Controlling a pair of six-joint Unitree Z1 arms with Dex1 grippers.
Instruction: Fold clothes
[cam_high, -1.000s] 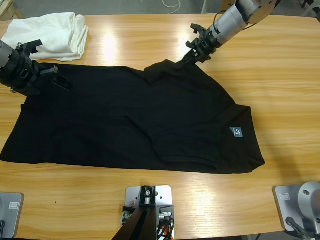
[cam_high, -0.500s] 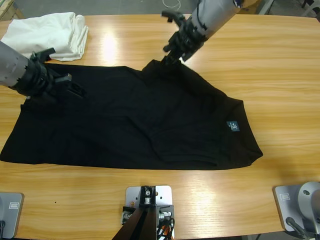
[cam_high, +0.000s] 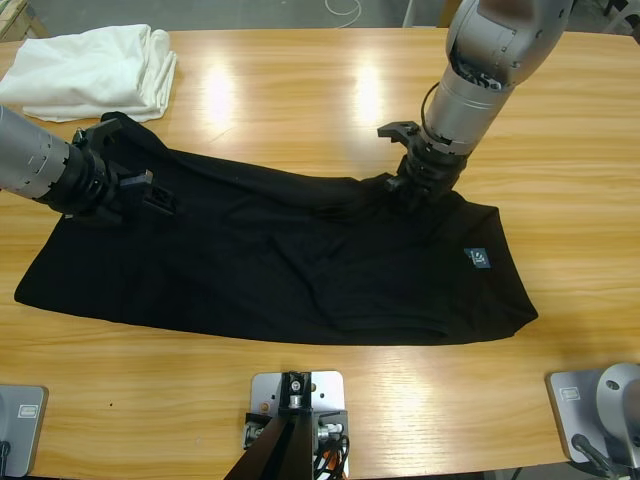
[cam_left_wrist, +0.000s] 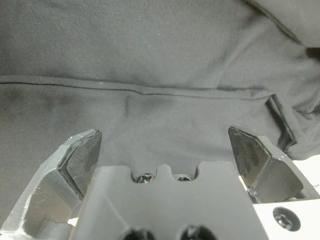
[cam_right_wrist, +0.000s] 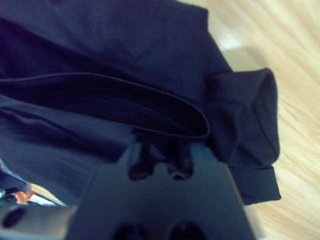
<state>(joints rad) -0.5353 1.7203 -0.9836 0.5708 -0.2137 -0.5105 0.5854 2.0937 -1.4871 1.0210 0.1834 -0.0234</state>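
One black shirt (cam_high: 290, 270) lies across the middle of the table (cam_high: 300, 85), its long axis running from nine o'clock to three o'clock, the neck label (cam_high: 479, 258) toward three o'clock. Its far edge is folded over toward the near side. The left gripper (cam_high: 150, 195), at nine o'clock, has its jaws spread wide over the fabric. The right gripper (cam_high: 410, 185), at about two o'clock, presses into bunched cloth; whether it is clamped cannot be told. One folded white cloth (cam_high: 95, 70) sits at ten o'clock.
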